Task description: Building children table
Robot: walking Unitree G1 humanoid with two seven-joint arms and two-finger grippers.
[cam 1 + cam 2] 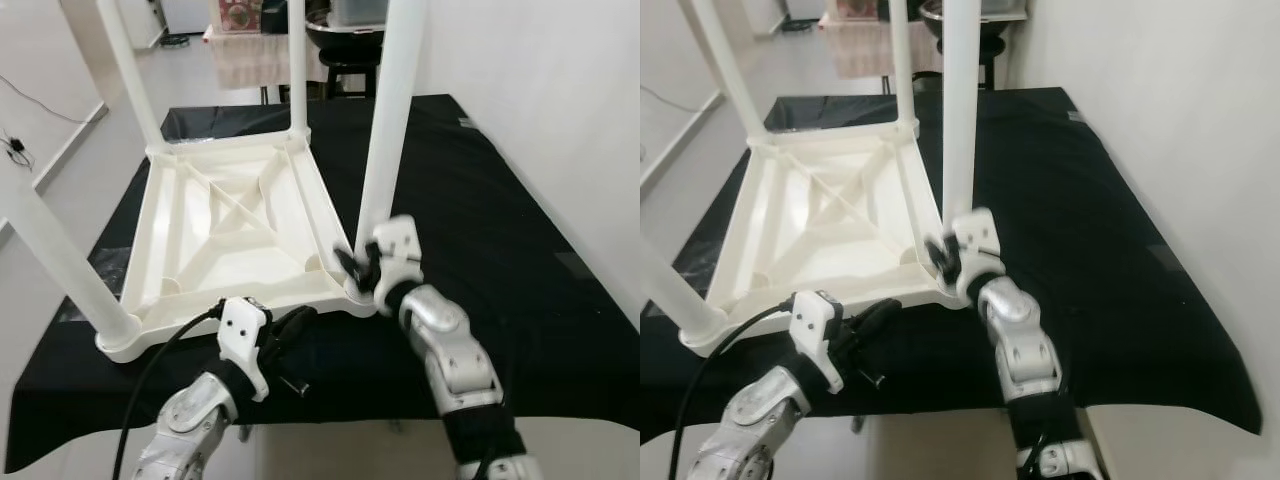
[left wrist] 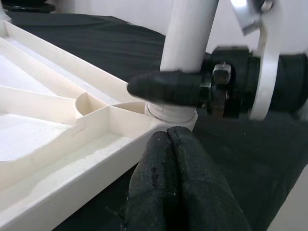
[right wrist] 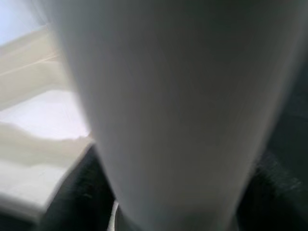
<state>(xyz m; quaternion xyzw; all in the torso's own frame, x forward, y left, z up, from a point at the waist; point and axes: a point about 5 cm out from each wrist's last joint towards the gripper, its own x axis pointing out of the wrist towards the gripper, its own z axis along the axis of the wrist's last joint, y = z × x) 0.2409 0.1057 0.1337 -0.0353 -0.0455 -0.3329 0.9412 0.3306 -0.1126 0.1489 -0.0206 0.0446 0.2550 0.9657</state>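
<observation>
A cream-white plastic children's table (image 1: 235, 225) lies upside down on a black cloth-covered work surface (image 1: 500, 230), its ribbed underside facing up and four white cylindrical legs rising from the corners. At the robot's left, the near-left leg (image 1: 55, 262) slants up out of its corner socket; behind it the far-left leg (image 1: 130, 75) and the far-right leg (image 1: 297, 65) stand at the back corners.

The left gripper (image 1: 290, 335) sits low at the table's near edge, just beside the near rim and toward the near-right corner. In the left wrist view its two black fingers (image 2: 178, 187) are pressed together with nothing between them, their tips just short of the rim below the corner socket.

Further right, the near-right leg (image 1: 390, 110) stands upright in its socket. The right gripper (image 1: 360, 268) is clamped around the base of this leg, one finger crossing in front of it just above the collar, as the left wrist view shows. The right wrist view is blurred, with the leg (image 3: 168, 110) very close before the camera
</observation>
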